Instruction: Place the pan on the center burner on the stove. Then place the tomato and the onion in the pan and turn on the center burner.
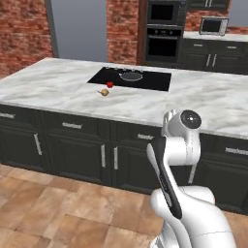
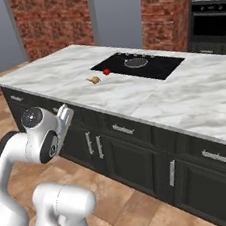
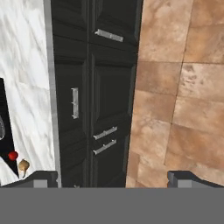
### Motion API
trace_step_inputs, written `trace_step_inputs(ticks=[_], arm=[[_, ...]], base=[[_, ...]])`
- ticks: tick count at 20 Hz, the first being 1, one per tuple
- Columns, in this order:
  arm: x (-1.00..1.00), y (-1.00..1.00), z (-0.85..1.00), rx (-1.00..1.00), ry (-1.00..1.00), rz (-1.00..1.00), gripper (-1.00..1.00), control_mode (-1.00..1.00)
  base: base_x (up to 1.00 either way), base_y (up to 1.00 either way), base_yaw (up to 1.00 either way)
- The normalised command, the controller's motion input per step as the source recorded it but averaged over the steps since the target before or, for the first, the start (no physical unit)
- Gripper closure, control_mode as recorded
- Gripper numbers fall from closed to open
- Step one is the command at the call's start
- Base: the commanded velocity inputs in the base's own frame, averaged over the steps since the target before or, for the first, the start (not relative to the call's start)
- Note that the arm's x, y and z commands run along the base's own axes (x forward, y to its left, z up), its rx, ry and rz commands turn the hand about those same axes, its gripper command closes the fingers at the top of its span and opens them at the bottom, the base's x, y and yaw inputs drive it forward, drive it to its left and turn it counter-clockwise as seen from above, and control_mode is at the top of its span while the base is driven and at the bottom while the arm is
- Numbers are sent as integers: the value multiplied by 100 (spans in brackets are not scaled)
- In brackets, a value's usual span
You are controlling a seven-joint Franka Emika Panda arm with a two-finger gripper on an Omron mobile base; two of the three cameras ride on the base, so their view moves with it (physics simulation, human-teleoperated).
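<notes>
The jaws [image 3: 112, 177] stand wide apart with nothing between them, low before the dark cabinet doors [image 3: 94, 100]. On the marble table [image 1: 48, 87], the onion [image 1: 104, 92] lies just beside the tomato [image 1: 110, 84], which sits at its 1 o'clock by the stove [image 1: 155, 82] edge. Farther back, the pan [image 1: 131, 75] rests on the center burner [image 1: 141, 77].

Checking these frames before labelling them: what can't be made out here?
- Small round frying pan on the black glass cooktop: handle too small, left base view.
- Row of silver knobs: too small, right base view.
- Tan-yellow onion and red tomato: tiny; cooktop cut off at the left edge, hand view.
</notes>
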Motion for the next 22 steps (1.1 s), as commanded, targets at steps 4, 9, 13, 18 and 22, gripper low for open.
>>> trace_step_inputs(ticks=[4, 9, 13, 18, 22], arm=[[0, 0, 0, 0, 0, 0, -100, 100], [0, 0, 0, 0, 0, 0, -100, 100], [0, 0, 0, 0, 0, 0, -100, 100], [0, 0, 0, 0, 0, 0, -100, 100], [0, 0, 0, 0, 0, 0, -100, 100]], base=[[40, 56, -24], [39, 43, -18], [33, 33, -14], [38, 27, -12], [46, 25, -10]])
